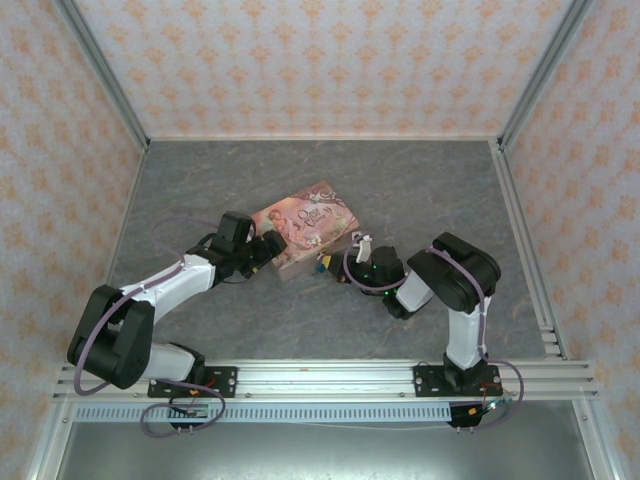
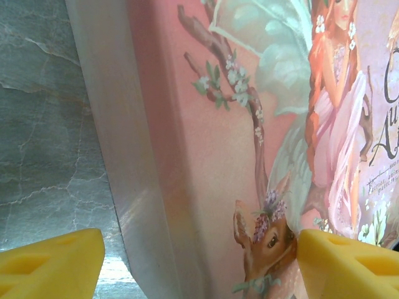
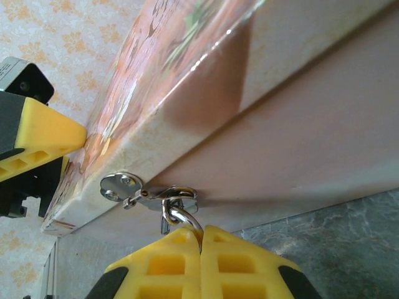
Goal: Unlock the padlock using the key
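A tiny padlock (image 1: 321, 264) hangs at the middle of the near long side of a pink tin box (image 1: 305, 232) printed with a fairy picture. From overhead the lock is a small blue-and-dark speck touching the box wall. In the right wrist view, its silver loop (image 3: 182, 218) hooks into a shiny metal clasp (image 3: 167, 198) just under the box lid, beside a round riveted plate (image 3: 121, 184). The lock body is mostly hidden.

The right gripper (image 3: 201, 232) sits just beside the box's near wall. Its yellow fingers (image 3: 234, 265) are pressed flat together with no gap. The lock's loop disappears between their tips, so they appear clamped on the lock. The key cannot be made out.

The left gripper (image 2: 199, 243) is at the box's left end. Its fingers (image 2: 53, 261) are spread wide, one over the printed lid and one outside the box's side wall. It cannot be told whether they press on the box.
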`<state>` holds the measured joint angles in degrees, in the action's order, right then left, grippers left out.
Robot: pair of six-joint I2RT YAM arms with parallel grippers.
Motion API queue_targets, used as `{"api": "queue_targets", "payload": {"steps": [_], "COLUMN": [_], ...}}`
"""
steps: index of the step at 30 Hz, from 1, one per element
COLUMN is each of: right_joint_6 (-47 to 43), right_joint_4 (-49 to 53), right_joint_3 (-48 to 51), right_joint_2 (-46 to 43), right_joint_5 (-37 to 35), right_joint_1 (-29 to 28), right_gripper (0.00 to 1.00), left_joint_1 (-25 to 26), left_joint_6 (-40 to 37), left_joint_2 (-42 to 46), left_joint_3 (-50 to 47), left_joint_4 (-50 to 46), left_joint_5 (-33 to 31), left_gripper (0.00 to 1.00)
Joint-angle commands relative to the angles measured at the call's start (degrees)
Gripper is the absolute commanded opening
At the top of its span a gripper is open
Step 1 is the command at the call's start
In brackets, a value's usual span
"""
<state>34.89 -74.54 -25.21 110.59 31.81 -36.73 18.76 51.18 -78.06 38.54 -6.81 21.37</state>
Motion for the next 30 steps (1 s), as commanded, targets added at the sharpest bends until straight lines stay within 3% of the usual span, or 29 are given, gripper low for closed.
{"api": "queue_targets", "payload": {"steps": [1, 20, 30], "right_joint_6": [1.41, 11.23, 11.7], "right_joint_4": [-2.65, -5.75, -5.72], "right_joint_3": [0.04, -1.71, -1.44], "right_joint_2": [-2.21, -2.25, -2.26], "right_joint_5": [-3.01, -5.78, -8.27], "right_joint_1": [-0.35, -0.35, -0.28], "right_gripper": [0.02, 0.0, 0.0], "left_joint_1": [0.66, 0.66, 0.66], "left_joint_6": [-0.03, 0.32, 0.25], "left_joint_2": [-1.53, 0.44, 0.51], "left_joint_3": [-1.1, -1.95, -2.11], "left_joint_4": [-6.65, -6.4, -6.13], "left_joint_5": [-3.18, -2.79, -2.91], "left_gripper": [0.8, 0.81, 0.81]}}
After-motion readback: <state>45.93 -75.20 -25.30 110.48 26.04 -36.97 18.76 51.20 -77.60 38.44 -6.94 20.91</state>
